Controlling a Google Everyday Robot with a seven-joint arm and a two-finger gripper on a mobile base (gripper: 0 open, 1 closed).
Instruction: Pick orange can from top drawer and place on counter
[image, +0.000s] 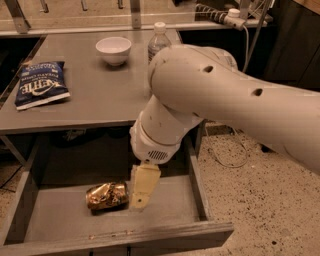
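The orange can (106, 195), dented, shiny and coppery, lies on its side on the floor of the open top drawer (65, 225), left of the middle. My gripper (141, 192) hangs down from the big cream arm into the drawer. It is right beside the can's right end, touching it or nearly so. The counter (95, 100) lies above and behind the drawer. The arm covers the counter's right part.
On the counter stand a white bowl (114, 50), a blue chip bag (40, 82) at the left and a clear water bottle (159, 35) partly behind the arm. The drawer's right wall (196, 182) is some way right of the gripper. Speckled floor (250, 200) lies to the right.
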